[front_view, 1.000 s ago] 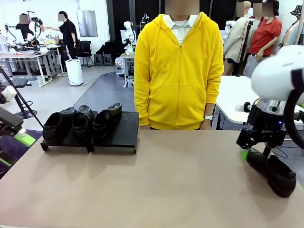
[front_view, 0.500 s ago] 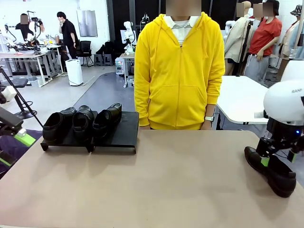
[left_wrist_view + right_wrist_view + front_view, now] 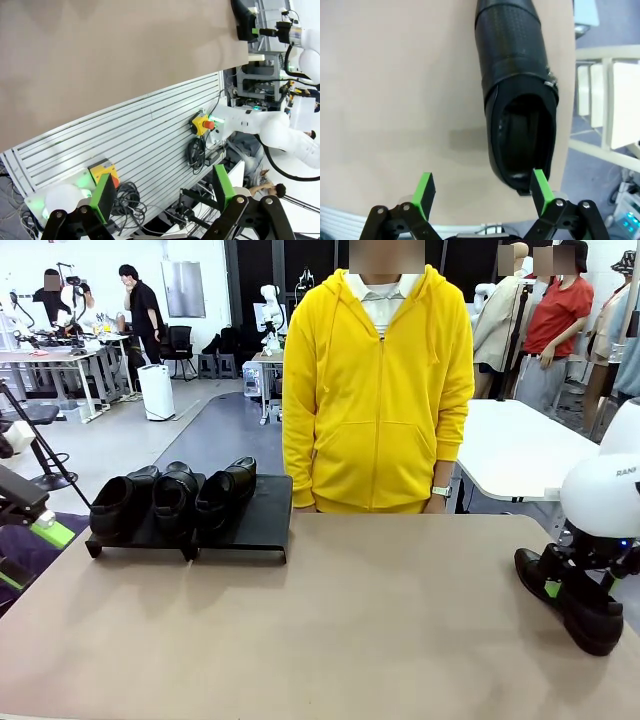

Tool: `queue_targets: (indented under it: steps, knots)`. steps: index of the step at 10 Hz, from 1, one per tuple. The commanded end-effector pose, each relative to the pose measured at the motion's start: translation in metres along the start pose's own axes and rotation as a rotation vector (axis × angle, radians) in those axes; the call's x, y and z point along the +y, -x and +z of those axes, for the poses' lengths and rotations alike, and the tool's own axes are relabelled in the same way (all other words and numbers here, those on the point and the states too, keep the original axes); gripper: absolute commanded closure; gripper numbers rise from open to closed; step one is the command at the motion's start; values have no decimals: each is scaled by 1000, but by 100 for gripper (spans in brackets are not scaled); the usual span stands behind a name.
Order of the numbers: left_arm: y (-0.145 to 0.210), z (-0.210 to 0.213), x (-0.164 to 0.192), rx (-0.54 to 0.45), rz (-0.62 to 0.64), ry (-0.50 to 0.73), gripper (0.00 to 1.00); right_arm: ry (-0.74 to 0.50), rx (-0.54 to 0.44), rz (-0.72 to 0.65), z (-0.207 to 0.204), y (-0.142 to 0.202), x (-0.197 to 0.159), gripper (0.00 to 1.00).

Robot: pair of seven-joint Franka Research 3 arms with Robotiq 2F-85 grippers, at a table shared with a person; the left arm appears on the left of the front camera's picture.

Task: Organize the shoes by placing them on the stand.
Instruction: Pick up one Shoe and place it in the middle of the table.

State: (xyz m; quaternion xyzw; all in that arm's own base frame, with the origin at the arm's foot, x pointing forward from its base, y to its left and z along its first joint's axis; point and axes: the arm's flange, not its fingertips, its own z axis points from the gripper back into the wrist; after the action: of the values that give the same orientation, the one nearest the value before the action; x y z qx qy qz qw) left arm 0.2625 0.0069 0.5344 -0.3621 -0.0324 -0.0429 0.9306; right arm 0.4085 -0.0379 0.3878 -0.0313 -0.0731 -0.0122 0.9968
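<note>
Three glossy black shoes [image 3: 175,495] sit side by side on the left part of the low black stand [image 3: 255,525] at the far left of the table. Another black shoe [image 3: 585,608] lies near the table's right edge. My right gripper [image 3: 575,580] hangs open just above that shoe's heel end. In the right wrist view the shoe [image 3: 517,75] points away, its heel opening beside the right-hand green fingertip [image 3: 540,186] of the open right gripper [image 3: 482,189]. My left gripper [image 3: 45,530] is off the table's left edge, and its wrist view shows the left gripper [image 3: 162,192] open and holding nothing.
A person in a yellow hoodie [image 3: 375,390] stands at the far edge, behind the middle of the tan table [image 3: 350,620]. The stand's right end is bare. The left wrist view looks past the table's edge at a slatted panel [image 3: 140,135] with a red stop button.
My right arm has swung right and come down, bringing its open gripper from above the shoe's left side to low over its heel end. The left arm and all shoes stayed put.
</note>
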Motion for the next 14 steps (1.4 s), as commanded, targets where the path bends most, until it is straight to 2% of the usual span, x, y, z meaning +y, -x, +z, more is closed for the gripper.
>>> queue_targets:
  steps: [1, 4, 10, 11, 12, 14]
  knots:
    - [0, 1, 0, -2, 7, 18, 0, -10, -28, -41, -18, -3, -6, 0]
    - [0, 1, 0, -2, 7, 18, 0, -27, -42, -47, -33, -10, -9, 0]
    - [0, 1, 0, -2, 7, 18, 0, -161, -42, -6, -51, -25, -13, 0]
    - [0, 1, 0, -2, 7, 18, 0, -171, -38, -2, -50, -25, -13, 60]
    - [0, 1, 0, -2, 7, 18, 0, -186, -41, -1, -50, -26, -13, 100]
    - [0, 1, 0, -2, 7, 18, 0, -194, -51, 6, -49, -26, -13, 100]
